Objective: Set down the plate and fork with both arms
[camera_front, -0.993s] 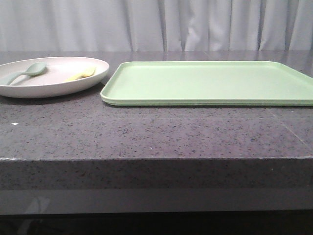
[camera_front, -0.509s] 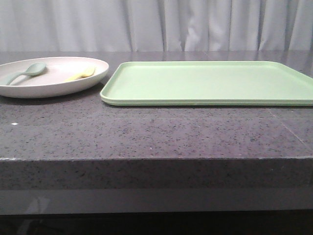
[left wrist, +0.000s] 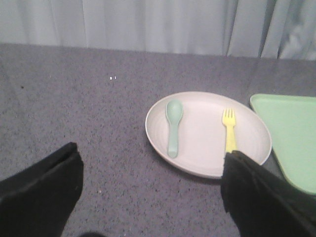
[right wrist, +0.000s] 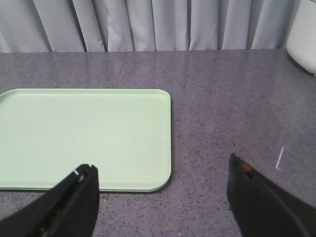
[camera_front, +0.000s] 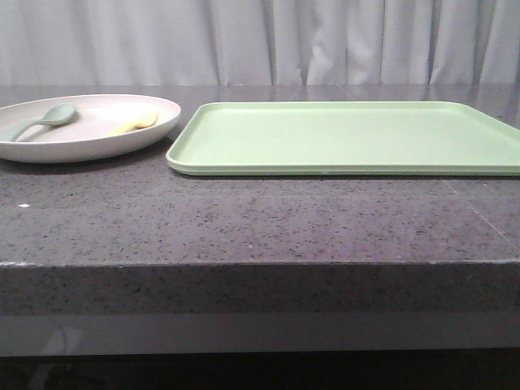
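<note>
Nearest us, our left pincer (left wrist: 150, 197) and right pincer (right wrist: 163, 202) both hang wide apart above the speckled worktop (camera_front: 260, 227), gripping nothing. Further on, at the left, we see the plate (camera_front: 89, 142) resting on the worktop, with the fork (camera_front: 136, 123) and a grey-green spoon (camera_front: 41, 119) lying inside it, apart from each other. Just beside the plate lies a green tray (camera_front: 349, 138). Grey curtains (camera_front: 260, 41) hang behind.

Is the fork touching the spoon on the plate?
Apart. The left wrist view shows the fork and the spoon lying side by side on the plate, with a wide strip of bare plate between them.
</note>
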You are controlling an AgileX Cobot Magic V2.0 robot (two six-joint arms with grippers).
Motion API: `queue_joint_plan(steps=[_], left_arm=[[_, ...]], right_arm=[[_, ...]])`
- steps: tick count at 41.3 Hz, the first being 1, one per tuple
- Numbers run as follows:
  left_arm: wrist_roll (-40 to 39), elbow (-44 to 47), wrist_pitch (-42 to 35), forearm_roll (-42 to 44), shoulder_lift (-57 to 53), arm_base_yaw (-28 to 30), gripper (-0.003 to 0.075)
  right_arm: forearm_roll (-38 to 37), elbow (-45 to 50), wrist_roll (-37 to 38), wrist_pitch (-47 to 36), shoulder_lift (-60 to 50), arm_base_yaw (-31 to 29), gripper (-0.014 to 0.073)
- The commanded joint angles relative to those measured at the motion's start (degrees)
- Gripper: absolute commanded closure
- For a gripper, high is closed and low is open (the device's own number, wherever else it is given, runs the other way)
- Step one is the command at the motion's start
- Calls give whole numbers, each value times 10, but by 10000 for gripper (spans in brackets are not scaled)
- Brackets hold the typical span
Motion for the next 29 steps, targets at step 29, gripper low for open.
queue_joint_plan(steps=[29], left_arm=[[4,-219,27,13,462,50,156]], right_arm=[[1,-19,-3,-42,9,-2,32]])
